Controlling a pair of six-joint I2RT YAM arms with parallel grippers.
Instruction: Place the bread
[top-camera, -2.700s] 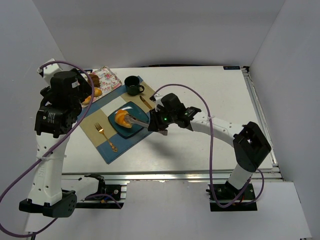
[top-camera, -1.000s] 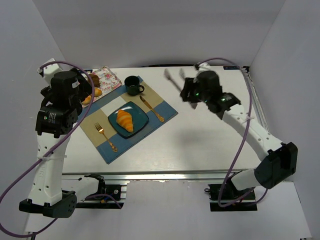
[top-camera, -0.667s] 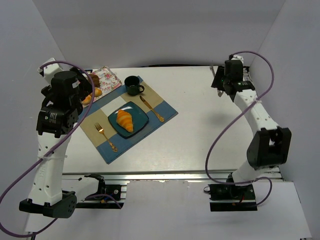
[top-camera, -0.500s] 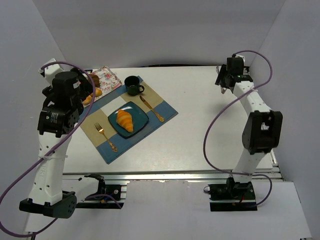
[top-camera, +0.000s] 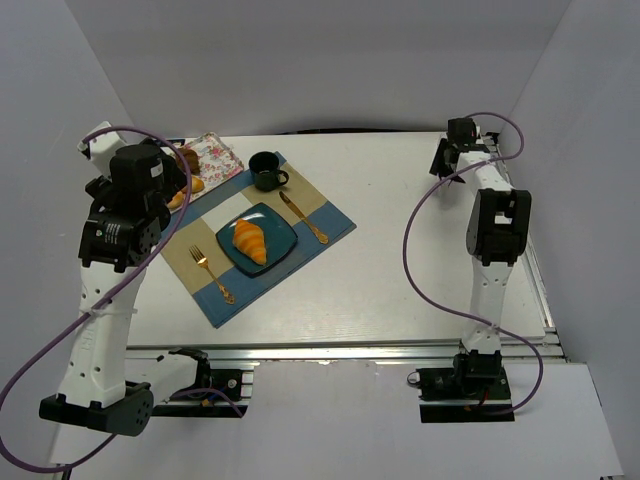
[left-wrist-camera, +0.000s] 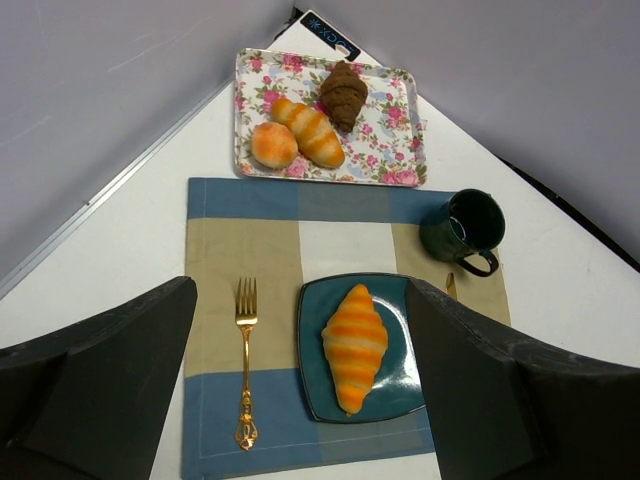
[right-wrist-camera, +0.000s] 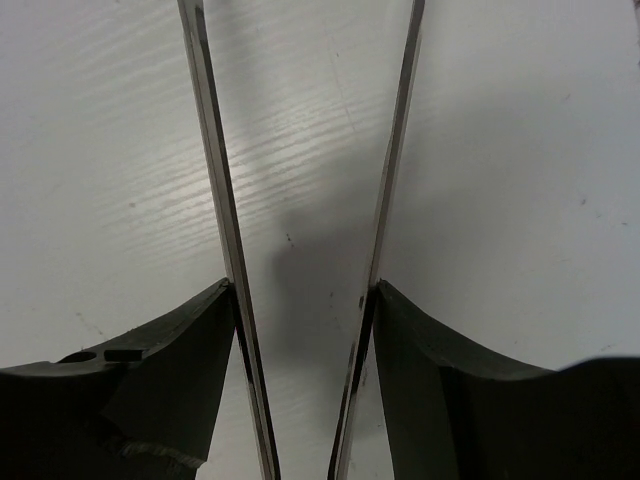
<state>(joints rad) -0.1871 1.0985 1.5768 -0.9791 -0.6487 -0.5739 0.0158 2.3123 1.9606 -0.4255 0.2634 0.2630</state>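
Note:
The bread, a small golden-orange croissant, lies on the square teal plate in the middle of the placemat. My left gripper hangs high above the mat, open and with nothing between its fingers. My right gripper is at the table's far right back, far from the plate. It is part open around a pair of metal tongs, whose two thin blades stand apart over bare white table with nothing between them.
A blue and beige placemat carries a gold fork, a gold knife and a dark green mug. Behind it a floral tray holds other pastries. White walls enclose the table.
My right arm has swung away from the plate to the far right back corner, taking the tongs along. The croissant has stayed on the plate. The left arm has hardly moved.

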